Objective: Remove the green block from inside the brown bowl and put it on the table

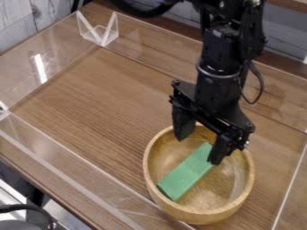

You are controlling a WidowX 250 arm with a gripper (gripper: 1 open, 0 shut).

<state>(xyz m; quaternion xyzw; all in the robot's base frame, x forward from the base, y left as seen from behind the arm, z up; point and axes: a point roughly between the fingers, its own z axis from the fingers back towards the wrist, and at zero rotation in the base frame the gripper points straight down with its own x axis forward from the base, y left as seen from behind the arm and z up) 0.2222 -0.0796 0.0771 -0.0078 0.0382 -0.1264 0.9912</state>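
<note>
Your green block (191, 171) lies inside the brown bowl (167, 192), flat against the sloping inner wall, its long axis running from about 7 o'clock up toward 1 o'clock. The lower end sits near the bowl's floor on the near-left side; the upper end reaches up under the gripper and is partly hidden by the right finger.

The bowl itself rests on the table (102, 99), toward the near-right part of the surface, with its rim close to the clear wall (72, 184) along the near edge. You see a brown wood-grain top fenced in by low clear walls on every visible side. At about 11 o'clock from the bowl, far back in the left corner, a small clear folded stand (99, 29) sits upright against the wall. Beyond the table the room is pale; wood planks can be made out there.

Your gripper (200, 145) points straight down over the far half of the bowl, at roughly 12 o'clock from the block's middle. Its jaws stand wide apart, holding nothing. The left finger hangs just inside the bowl's far-left rim; the right finger dips lower, over the block's upper end. Whether it touches the block cannot be told.
</note>
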